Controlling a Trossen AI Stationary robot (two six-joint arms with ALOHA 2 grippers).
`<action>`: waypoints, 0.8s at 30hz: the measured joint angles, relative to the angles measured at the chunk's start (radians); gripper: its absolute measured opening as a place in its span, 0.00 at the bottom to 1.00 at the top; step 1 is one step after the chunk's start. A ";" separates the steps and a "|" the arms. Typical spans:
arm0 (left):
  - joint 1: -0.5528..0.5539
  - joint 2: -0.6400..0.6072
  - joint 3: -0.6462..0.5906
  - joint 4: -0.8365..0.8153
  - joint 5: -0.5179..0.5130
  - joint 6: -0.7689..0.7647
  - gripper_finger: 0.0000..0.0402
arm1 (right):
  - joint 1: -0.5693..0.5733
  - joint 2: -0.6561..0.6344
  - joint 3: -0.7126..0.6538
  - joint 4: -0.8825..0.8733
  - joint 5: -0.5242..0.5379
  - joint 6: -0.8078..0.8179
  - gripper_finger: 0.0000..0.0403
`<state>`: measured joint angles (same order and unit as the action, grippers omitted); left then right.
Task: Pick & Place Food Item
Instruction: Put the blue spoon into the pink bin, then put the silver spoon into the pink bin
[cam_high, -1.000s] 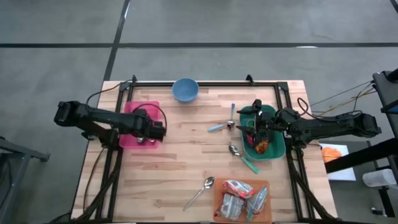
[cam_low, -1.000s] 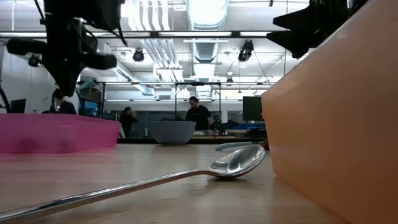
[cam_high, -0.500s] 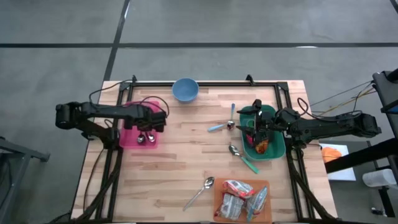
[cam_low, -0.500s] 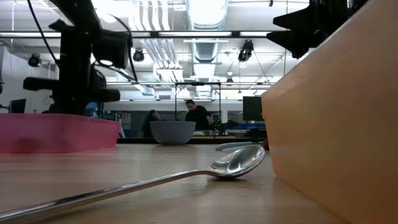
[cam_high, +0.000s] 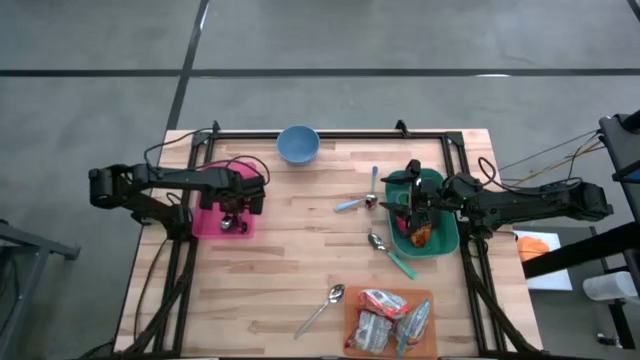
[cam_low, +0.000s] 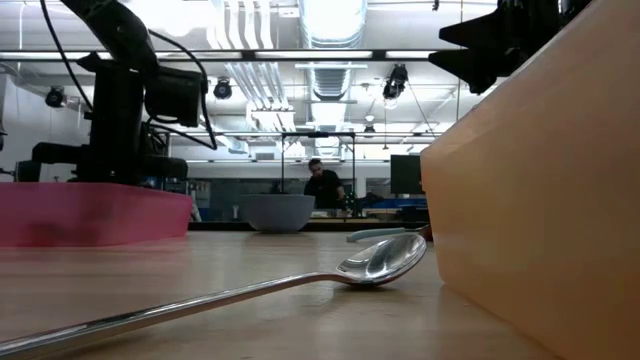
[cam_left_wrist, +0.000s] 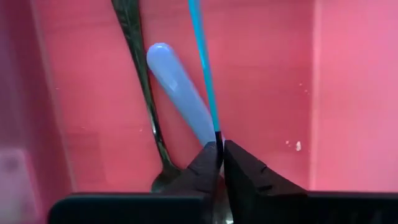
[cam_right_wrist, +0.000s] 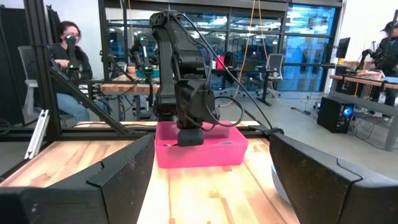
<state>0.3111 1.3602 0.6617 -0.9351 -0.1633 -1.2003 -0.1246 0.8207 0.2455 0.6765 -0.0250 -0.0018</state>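
Pink rectangular plastic bin (cam_high: 208, 215) is the landmark, sitting at the table's left side w/ the left gripper (cam_high: 233, 207) lowered into it. Left wrist view: its fingers (cam_left_wrist: 239, 171) are pinched together on the thin teal handle of a utensil (cam_left_wrist: 202, 62), which stands against the pink floor; beside it in the bin lie a pale blue plastic spoon (cam_left_wrist: 180, 90) and a dark metal spoon (cam_left_wrist: 142, 81), the two apart near the fingertips

Right of the bin, across the wooden table (cam_high: 300, 260), the right gripper (cam_high: 413, 203) hangs over a green rectangular tray (cam_high: 445, 240) w/ jaws spread wide, holding nothing; an orange-red food item (cam_high: 422, 235) lies in that tray just under it. Between bin & tray: blue round bowl (cam_high: 298, 144) toward the far edge, light blue spoon (cam_high: 352, 204), metal spoon w/ green handle (cam_high: 388, 252). Toward the near edge from the bin: loose metal spoon (cam_high: 322, 308) & orange tray (cam_high: 355, 305) of wrapped snack packets (cam_high: 388, 318)

Low view: a person (cam_low: 323, 187) stands in the room behind the bowl
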 joint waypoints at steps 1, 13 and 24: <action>0.000 0.000 0.000 0.004 0.000 0.000 0.10 | 0.000 0.000 0.000 0.000 0.000 0.001 0.78; 0.000 0.000 0.000 0.018 0.000 0.011 0.36 | 0.000 0.000 0.000 0.000 0.000 -0.001 0.78; -0.078 -0.056 0.070 -0.058 -0.040 -0.008 0.36 | 0.000 0.000 0.000 -0.009 0.000 -0.001 0.78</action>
<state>0.2333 1.3041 0.7320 -0.9934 -0.2036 -1.2087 -0.1249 0.8204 0.2456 0.6672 -0.0250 -0.0028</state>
